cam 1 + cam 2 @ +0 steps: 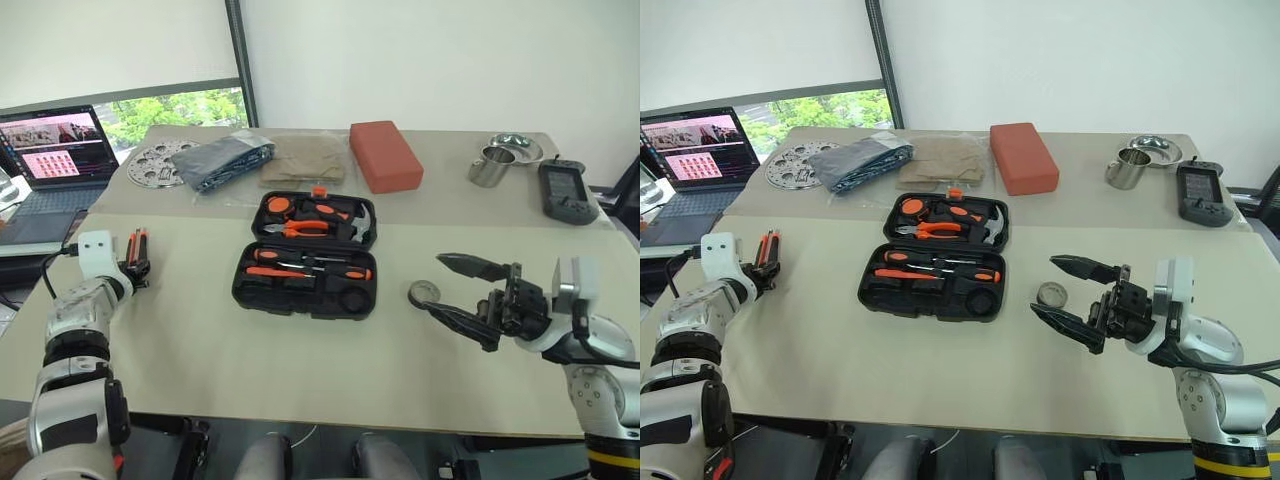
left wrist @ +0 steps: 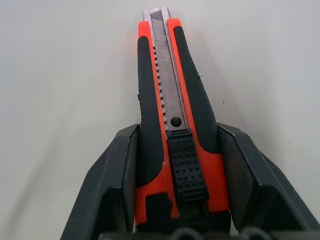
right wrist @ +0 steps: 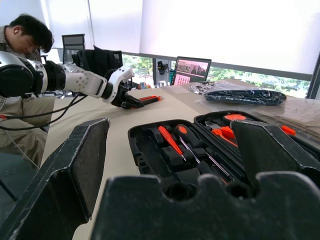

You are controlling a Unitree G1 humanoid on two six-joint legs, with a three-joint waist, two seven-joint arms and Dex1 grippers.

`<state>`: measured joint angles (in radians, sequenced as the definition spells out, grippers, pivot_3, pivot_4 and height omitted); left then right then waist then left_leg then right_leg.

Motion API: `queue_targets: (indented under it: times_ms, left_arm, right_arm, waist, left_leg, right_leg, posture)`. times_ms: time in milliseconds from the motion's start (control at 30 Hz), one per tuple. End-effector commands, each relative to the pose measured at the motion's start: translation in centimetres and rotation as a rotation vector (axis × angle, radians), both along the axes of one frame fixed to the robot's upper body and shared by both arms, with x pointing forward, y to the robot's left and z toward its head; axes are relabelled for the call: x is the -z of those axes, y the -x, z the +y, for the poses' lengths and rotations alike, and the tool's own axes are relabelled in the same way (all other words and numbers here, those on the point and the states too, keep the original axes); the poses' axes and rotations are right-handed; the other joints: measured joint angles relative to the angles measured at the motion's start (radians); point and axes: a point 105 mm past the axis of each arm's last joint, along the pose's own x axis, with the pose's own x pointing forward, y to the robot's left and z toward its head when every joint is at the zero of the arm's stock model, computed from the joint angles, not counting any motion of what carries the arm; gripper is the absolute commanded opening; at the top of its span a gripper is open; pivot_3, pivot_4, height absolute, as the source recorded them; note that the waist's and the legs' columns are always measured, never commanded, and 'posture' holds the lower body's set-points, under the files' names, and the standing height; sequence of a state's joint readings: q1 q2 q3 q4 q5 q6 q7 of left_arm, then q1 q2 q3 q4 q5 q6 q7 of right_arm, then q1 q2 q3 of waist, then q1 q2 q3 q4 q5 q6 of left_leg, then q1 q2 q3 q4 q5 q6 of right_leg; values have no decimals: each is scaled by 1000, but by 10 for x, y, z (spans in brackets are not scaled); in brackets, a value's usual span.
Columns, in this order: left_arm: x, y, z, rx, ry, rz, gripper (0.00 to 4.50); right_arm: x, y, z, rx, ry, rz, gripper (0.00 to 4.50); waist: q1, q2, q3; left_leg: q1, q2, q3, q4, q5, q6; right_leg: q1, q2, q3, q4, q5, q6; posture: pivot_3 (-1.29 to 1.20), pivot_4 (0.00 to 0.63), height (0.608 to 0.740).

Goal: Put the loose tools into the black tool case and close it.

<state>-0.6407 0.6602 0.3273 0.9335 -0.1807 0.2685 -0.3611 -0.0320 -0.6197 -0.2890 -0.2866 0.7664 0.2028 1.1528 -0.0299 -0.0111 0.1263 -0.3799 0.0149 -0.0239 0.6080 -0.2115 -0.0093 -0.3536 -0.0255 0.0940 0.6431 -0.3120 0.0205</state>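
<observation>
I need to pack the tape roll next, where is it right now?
The tape roll lies on the table, between the open case and the right gripper.

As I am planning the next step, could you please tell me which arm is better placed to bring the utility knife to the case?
Left: the left gripper already flanks the orange-and-black utility knife.

Legible markings: none.
The laptop screen (image 1: 55,145), at 10 o'clock from the black tool case (image 1: 307,255), displays pink and red panels, but the lettering cannot be read. The handheld device (image 1: 566,192) at 2 o'clock carries no readable label. The utility knife (image 2: 172,120) bears no visible brand or numerals.
</observation>
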Motion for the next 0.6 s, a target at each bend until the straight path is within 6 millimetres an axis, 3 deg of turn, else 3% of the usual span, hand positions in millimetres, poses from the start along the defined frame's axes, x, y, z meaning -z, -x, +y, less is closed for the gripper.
queue_targets:
  times_ms: [33,167,300,467,600]
  left_arm:
    - [-40,-14,-11,87,-36,-215,1806]
    - [-79,-25,-40,276,-43,-408,1806]
    - [-117,-26,-102,663,-58,-557,1806]
    - [-109,2,-175,1208,-183,-482,1806]
    - [-84,28,-211,1580,-282,-304,1806]
  right_arm:
    - [-12,4,-3,8,10,-55,4500]
    - [-11,4,-6,15,12,-53,4500]
    - [-10,3,-8,19,15,-52,4500]
    - [-10,3,-10,21,18,-54,4500]
    - [-10,3,-12,24,21,-54,4500]
  waist:
    - [2,-1,1]
    - [15,-3,1]
    - [24,-3,1]
    - [19,-1,1]
    - [6,-1,1]
  left_leg:
    - [0,0,0,0,0,0]
    - [-4,0,0,1,0,0]
    - [-6,-1,0,1,0,0]
    - [-5,-2,1,0,0,0]
    - [-5,-1,1,0,0,0]
  right_leg:
    - [0,0,0,0,0,0]
    - [-1,-1,-1,-1,0,0]
    - [-1,-2,-1,-2,0,0]
    - [0,-2,0,-3,0,-1]
    - [0,2,1,-3,0,-1]
  posture:
    - [0,150,740]
    - [0,150,740]
    - [0,150,740]
    - [0,150,740]
    - [0,150,740]
